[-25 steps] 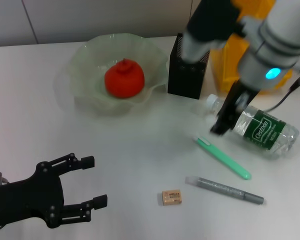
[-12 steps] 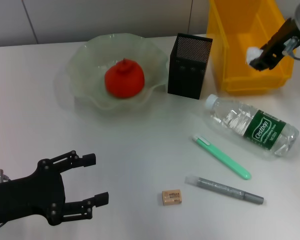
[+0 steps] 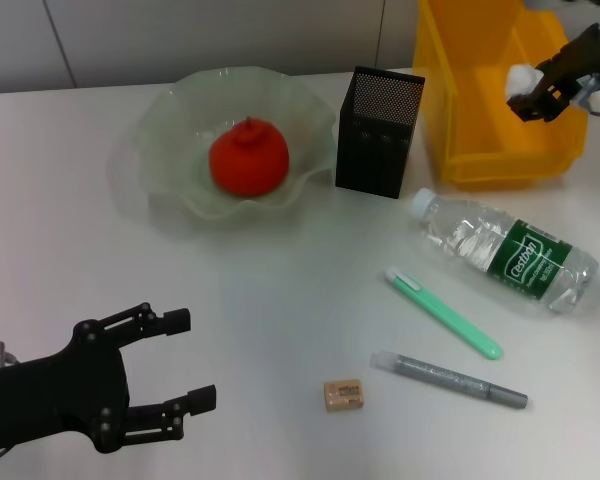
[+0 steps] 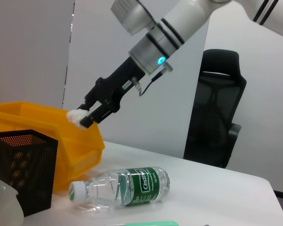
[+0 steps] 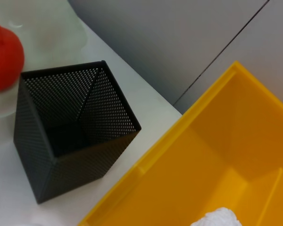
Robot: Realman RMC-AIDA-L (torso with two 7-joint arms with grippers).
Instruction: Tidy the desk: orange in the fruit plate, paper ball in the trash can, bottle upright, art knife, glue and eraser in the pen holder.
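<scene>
Above the yellow trash can (image 3: pixel 500 120), at its right rim: right pincer (image 3: pixel 533 98), pinching the white paper ball (image 3: pixel 521 78). Near the worktop's (image 3: pixel 60 200) front left corner: left pincer (image 3: pixel 185 362), spread, nothing between the fingers. In the fruit plate (image 3: pixel 170 120): orange (image 3: pixel 248 157). Beside it, black mesh pen holder (image 3: pixel 379 132), upright. In front of the trash can: bottle (image 3: pixel 505 252) on its side. Nearer the front: green art knife (image 3: pixel 445 313), grey glue (image 3: pixel 450 379), eraser (image 3: pixel 343 394), all flat on the worktop.
</scene>
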